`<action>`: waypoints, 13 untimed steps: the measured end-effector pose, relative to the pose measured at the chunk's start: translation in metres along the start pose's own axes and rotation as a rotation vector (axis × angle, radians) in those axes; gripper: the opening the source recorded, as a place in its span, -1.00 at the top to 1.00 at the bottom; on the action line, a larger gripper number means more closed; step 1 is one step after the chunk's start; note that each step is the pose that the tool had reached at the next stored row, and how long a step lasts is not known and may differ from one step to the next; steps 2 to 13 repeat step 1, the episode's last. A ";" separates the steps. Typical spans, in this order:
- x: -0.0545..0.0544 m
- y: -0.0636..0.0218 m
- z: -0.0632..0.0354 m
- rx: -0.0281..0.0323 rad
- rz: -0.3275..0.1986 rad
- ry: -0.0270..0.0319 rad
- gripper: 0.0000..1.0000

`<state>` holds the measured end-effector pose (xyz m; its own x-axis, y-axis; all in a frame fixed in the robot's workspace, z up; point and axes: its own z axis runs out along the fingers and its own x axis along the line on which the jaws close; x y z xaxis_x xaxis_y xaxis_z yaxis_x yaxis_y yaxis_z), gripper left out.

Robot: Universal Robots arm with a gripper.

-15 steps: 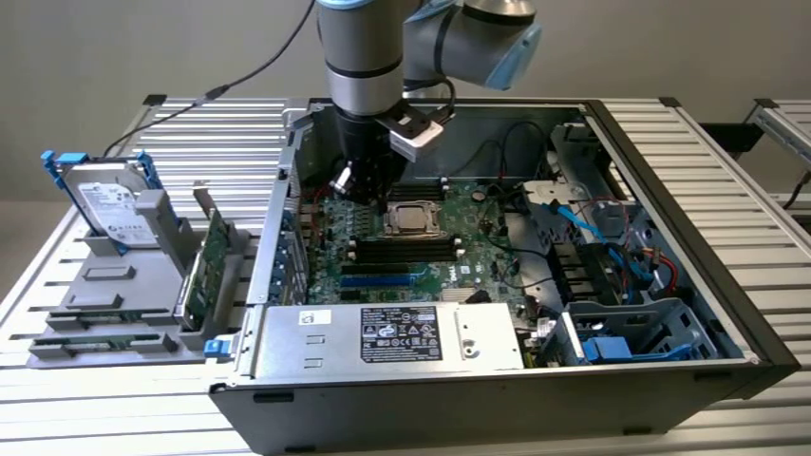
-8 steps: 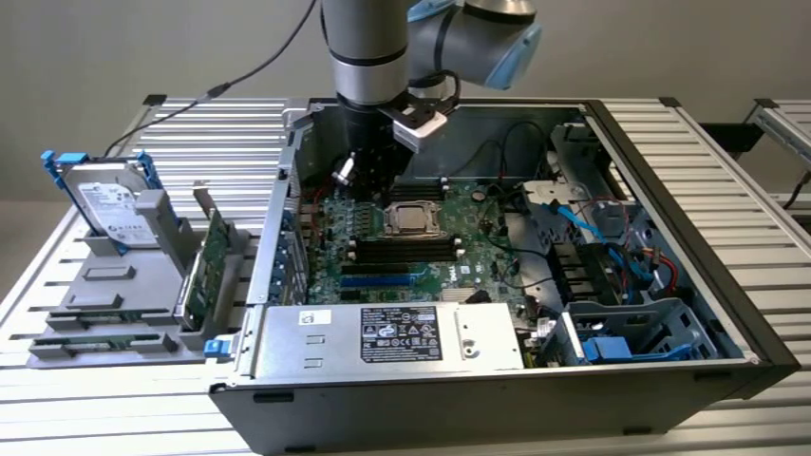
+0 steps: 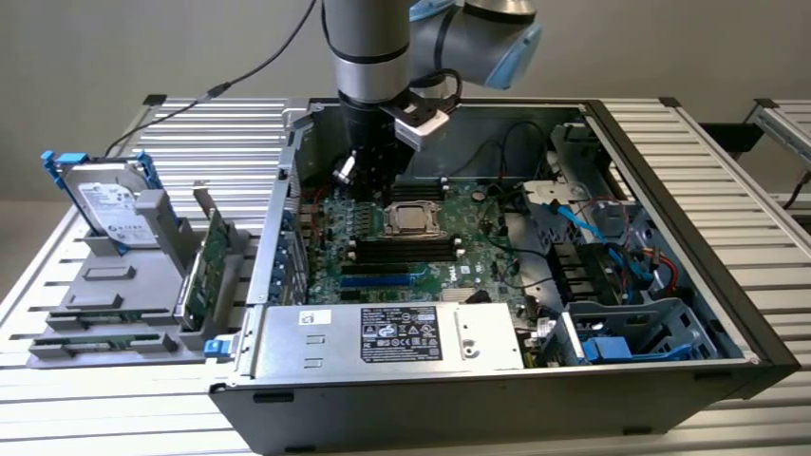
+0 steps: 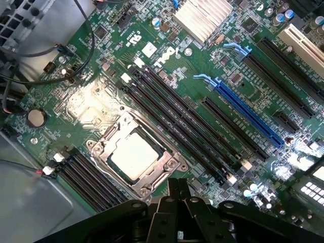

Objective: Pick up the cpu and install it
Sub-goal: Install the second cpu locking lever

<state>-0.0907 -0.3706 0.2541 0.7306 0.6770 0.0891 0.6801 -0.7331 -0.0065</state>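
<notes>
Silver and square, the cpu sits in its socket on the green board inside the open computer case on the desk. My claw hangs just beside the socket with its fingertips pressed together, holding nothing.

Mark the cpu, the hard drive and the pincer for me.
cpu (image 4: 133, 154): wrist view, middle of its silver top, in the socket frame.
hard drive (image 3: 109, 203): exterior view, white label on its face.
pincer (image 4: 178, 190): wrist view, between its dark fingertips.
</notes>
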 end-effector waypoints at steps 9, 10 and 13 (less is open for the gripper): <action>0.000 0.0000 0.0000 0.0000 0.000 0.0000 0.79; 0.000 0.0000 0.0000 0.0000 0.000 0.0000 0.79; 0.000 0.0000 0.0000 0.0000 0.000 0.0000 0.79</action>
